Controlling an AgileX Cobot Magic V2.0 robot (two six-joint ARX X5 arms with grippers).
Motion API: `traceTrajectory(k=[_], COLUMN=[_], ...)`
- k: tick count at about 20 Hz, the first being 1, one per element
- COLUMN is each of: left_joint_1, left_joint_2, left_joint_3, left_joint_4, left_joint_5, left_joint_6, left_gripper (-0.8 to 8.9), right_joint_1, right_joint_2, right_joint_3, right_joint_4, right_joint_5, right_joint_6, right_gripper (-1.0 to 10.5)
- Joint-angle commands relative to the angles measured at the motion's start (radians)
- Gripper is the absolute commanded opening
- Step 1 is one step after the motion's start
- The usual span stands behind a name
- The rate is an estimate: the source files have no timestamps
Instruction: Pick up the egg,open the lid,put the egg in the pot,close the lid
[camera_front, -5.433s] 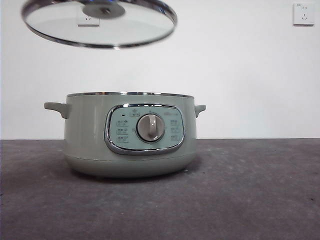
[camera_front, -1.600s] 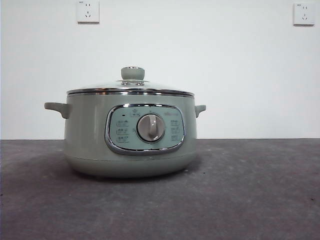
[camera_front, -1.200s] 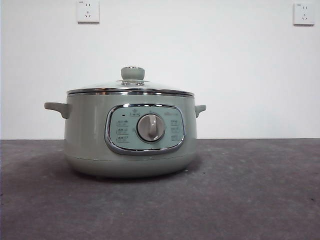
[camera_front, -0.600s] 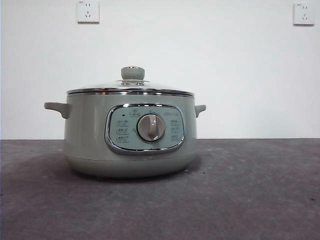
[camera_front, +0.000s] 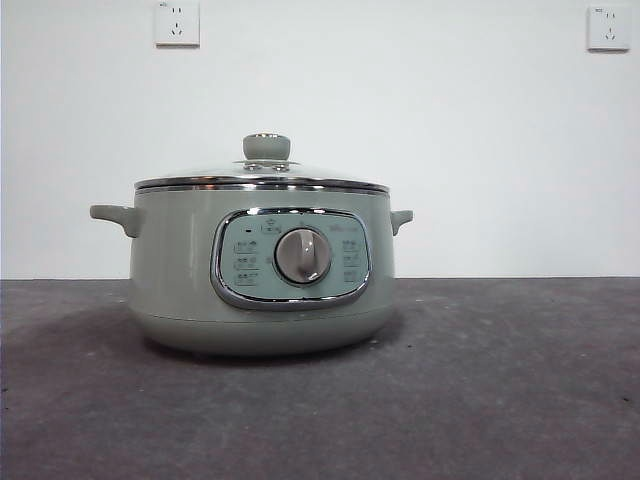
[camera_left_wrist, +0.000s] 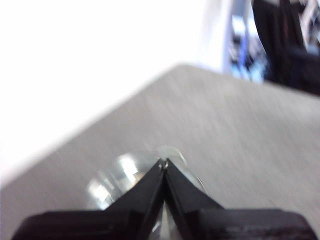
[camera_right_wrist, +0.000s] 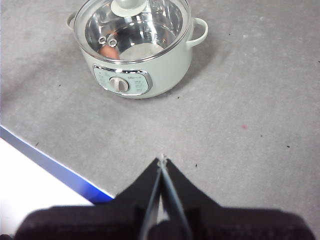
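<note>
The pale green pot (camera_front: 180, 270) stands on the grey table, left of the middle in the front view. The glass lid (camera_front: 262, 172) sits shut on its rim, knob (camera_front: 266, 147) up. In the right wrist view the pot (camera_right_wrist: 167, 67) is far ahead, and the reddish-brown egg (camera_right_wrist: 106, 51) shows dimly through the lid (camera_right_wrist: 155, 27), inside the pot. My right gripper (camera_right_wrist: 161, 160) is shut and empty, high above the table and well back from the pot. My left gripper (camera_left_wrist: 163, 162) is shut and empty; the blurred lid (camera_left_wrist: 112, 182) shows behind its jaws. Neither gripper shows in the front view.
Two wall sockets (camera_front: 177, 22) (camera_front: 608, 27) are on the white wall behind. The table's near edge with a blue strip (camera_right_wrist: 55, 165) shows in the right wrist view. Bare grey table (camera_front: 500, 380) lies right of the pot.
About five seconds ago the lid hung in the air at the upper left and the pot was open. It has sat on the pot for the last second, with my left gripper still moving.
</note>
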Motion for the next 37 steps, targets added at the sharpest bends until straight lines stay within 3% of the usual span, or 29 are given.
traceTrajectory(k=[1, 4, 8, 16, 19, 22, 26, 37], left_joint_1=[0.113, 0.257, 0.358, 0.380, 0.380, 0.380, 0.380, 0.380], left_joint_2=[-0.064, -0.196, -0.418, -0.717, -0.811, -0.911, -1.027, -1.020], left_joint_3=[-0.034, -0.192, -0.549, -1.200, -1.357, -1.461, -1.554, -1.571], left_joint_4=[0.063, 0.162, 0.348, 0.623, 0.678, 0.676, 0.671, 0.634], left_joint_5=[0.040, 0.036, 0.002, -0.002, -0.064, -0.129, -0.133, -0.122], left_joint_6=[0.034, 0.037, 0.053, -0.033, -0.086, -0.111, -0.150, -0.160], left_gripper=[-0.04, -0.04, -0.04, -0.04, -0.04, -0.04, -0.04, -0.04], right_joint_1=[0.000, 0.000, 0.000, 0.000, 0.000, 0.000, 0.000, 0.000], right_joint_2=[-0.001, 0.000, 0.000, 0.000, 0.000, 0.000, 0.000, 0.000], right_joint_3=[-0.008, -0.008, -0.008, -0.008, -0.008, -0.008, -0.008, -0.008], right_joint_4=[-0.010, -0.010, -0.010, -0.010, -0.010, -0.010, -0.010, -0.010], right_joint_5=[0.001, 0.001, 0.001, 0.001, 0.001, 0.001, 0.001, 0.001], right_joint_6=[0.011, 0.011, 0.011, 0.011, 0.011, 0.011, 0.011, 0.011], right_gripper=[0.0, 0.0, 0.0, 0.0, 0.0, 0.0, 0.0, 0.0])
